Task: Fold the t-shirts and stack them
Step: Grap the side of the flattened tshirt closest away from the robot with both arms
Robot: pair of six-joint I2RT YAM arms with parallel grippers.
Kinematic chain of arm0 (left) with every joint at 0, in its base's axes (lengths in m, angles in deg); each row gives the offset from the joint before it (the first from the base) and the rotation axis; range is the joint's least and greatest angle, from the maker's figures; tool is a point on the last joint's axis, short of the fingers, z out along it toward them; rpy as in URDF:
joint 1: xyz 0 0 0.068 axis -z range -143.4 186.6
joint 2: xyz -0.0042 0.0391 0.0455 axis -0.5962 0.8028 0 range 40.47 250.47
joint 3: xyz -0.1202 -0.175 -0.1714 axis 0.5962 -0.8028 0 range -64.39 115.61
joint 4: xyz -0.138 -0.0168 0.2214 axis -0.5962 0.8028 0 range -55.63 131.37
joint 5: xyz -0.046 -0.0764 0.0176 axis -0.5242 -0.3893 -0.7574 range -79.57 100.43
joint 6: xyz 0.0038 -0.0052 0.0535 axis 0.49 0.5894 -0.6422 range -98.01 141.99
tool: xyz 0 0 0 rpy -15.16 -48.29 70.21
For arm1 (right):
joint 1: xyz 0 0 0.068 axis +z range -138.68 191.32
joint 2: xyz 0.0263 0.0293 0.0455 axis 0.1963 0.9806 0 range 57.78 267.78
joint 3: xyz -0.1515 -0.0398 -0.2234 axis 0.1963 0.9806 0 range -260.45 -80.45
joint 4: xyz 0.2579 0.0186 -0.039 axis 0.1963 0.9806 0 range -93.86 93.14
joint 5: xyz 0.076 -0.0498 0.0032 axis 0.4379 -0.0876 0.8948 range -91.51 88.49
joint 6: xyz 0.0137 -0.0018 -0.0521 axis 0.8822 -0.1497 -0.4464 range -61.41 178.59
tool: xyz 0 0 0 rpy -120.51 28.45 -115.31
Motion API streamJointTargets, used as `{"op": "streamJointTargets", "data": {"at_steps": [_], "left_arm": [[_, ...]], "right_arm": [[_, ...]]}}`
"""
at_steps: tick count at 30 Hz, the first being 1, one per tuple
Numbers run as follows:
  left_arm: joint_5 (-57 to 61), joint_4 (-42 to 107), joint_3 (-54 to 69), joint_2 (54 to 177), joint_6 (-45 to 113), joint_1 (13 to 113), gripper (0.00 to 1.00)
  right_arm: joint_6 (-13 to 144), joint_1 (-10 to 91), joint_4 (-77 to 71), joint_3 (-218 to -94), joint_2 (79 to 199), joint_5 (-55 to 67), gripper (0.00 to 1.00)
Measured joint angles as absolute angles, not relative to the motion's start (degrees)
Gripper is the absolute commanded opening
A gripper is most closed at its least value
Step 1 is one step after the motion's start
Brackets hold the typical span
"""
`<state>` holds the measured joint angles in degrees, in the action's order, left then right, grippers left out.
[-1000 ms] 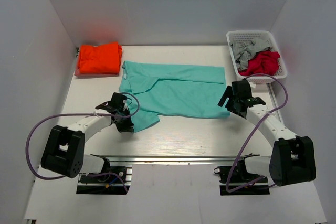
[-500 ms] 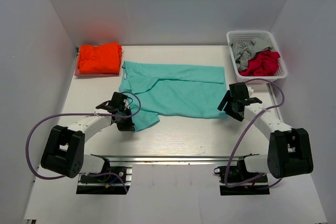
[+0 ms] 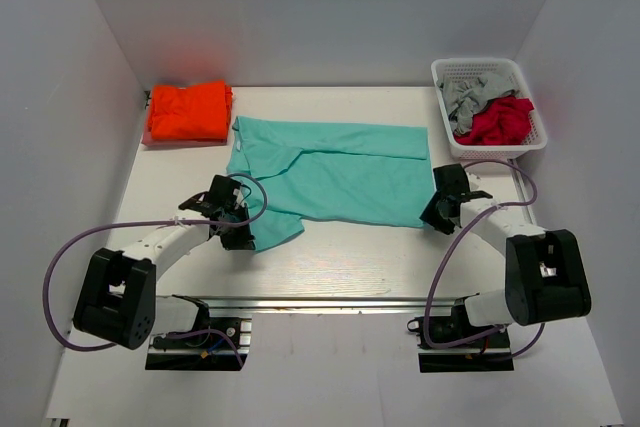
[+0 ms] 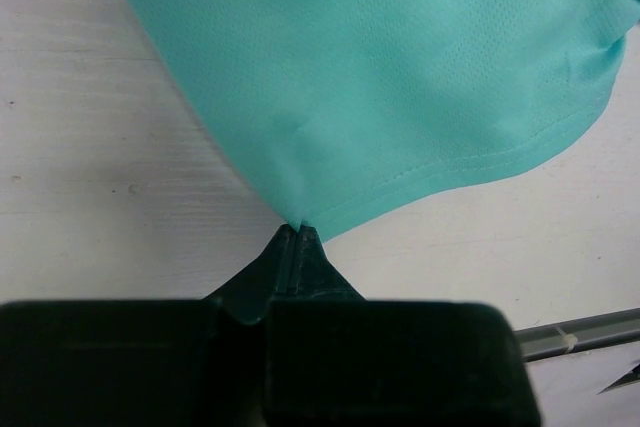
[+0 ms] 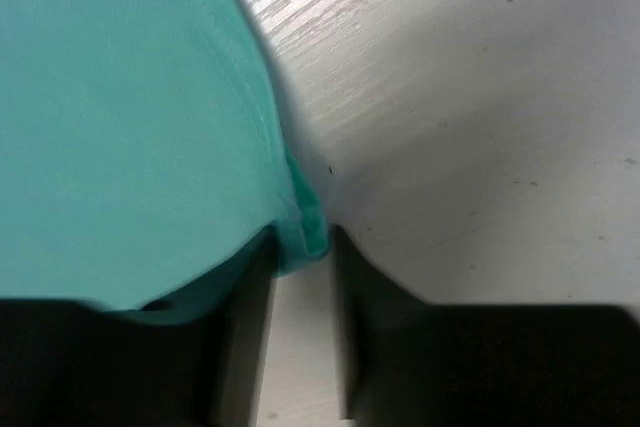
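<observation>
The mint-teal t-shirt (image 3: 330, 172) lies spread flat across the middle of the table. My left gripper (image 3: 243, 237) is shut on its near left corner, and the cloth (image 4: 400, 77) fans away from the pinched tips (image 4: 298, 227). At the shirt's near right corner is my right gripper (image 3: 432, 215). Its jaws stand a narrow gap apart, with the bunched hem (image 5: 305, 222) between the fingertips (image 5: 300, 242) and bare table showing between the fingers behind it. The orange t-shirt (image 3: 188, 112) lies folded at the far left corner.
A white basket (image 3: 475, 61) at the far right holds a grey cloth (image 3: 465, 95) and a red cloth (image 3: 497, 122). White walls close in the table on the left, back and right. A metal rail (image 3: 330, 299) runs along the near edge.
My right gripper has dropped down and inward onto the shirt's near right corner, and its jaws have narrowed from wide apart to a small gap around the hem. The left gripper has barely moved.
</observation>
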<state>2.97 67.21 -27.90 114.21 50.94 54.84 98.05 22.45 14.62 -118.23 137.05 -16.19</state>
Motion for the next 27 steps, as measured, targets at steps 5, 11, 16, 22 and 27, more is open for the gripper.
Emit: {"op": "streamJointTargets", "data": {"at_steps": [5, 11, 16, 22, 27], "left_arm": [[2.95, 67.8, -27.92, 113.24, 51.18, 54.84, 0.0], [2.27, 69.37, -27.95, 108.57, 52.01, 54.84, 0.0], [0.54, 71.19, -27.88, 105.29, 52.1, 54.84, 0.0], [-2.54, 68.48, -22.55, 106.34, 51.84, 54.84, 0.0], [-2.58, 62.62, -13.98, 112.92, 51.4, 54.34, 0.0]], "right_arm": [[98.6, 22.21, 13.05, -118.03, 137.99, -16.34, 0.0], [98.4, 22.21, 12.26, -116.94, 136.81, -15.22, 0.0], [96.57, 22.26, 14.67, -115.43, 133.29, -13.28, 0.0], [93.51, 22.28, 15.8, -117.35, 132.9, -10.33, 0.0], [92.35, 22.28, 15.74, -123.87, 138.08, -9.3, 0.0]]}}
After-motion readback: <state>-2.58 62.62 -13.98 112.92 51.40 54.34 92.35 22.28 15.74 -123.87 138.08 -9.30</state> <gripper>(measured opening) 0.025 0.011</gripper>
